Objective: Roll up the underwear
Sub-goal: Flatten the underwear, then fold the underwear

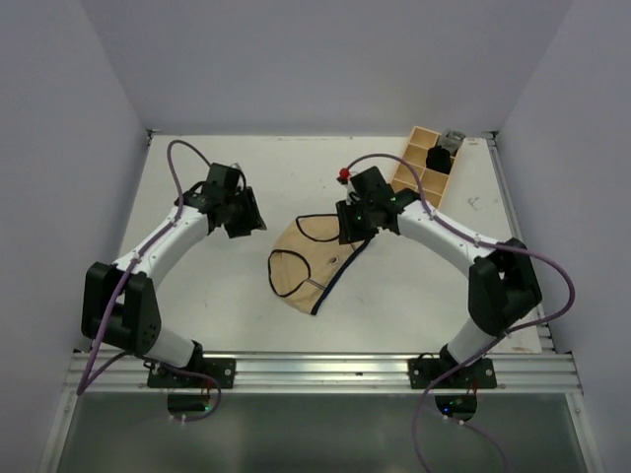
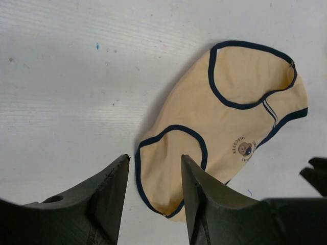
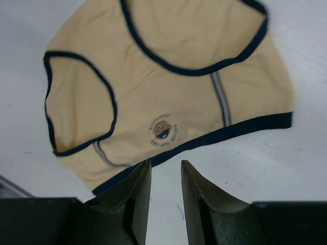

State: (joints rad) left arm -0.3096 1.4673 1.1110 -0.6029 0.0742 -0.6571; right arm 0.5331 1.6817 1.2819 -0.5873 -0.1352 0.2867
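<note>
Left gripper [image 2: 155, 166] is shown at the lower edge of its wrist view, fingers apart and nothing clamped. It is held above the table [image 1: 217, 296], just left of the underwear [image 1: 301, 264]. At frame centre in the top view the underwear is laid flat and unrolled, with both leg openings and the dark trim exposed. Right gripper [image 3: 165, 171] is positioned over the upper right edge of the garment, fingers slightly apart and empty, with the dark hem lying just beyond the tips. A wooden tray [image 1: 424, 163] is seen at upper right, well apart. Rolling is judged not yet begun; the grasp step is in hand. For the next move, one edge must be pinched by lowered fingers and turned over onto the fabric.
</note>
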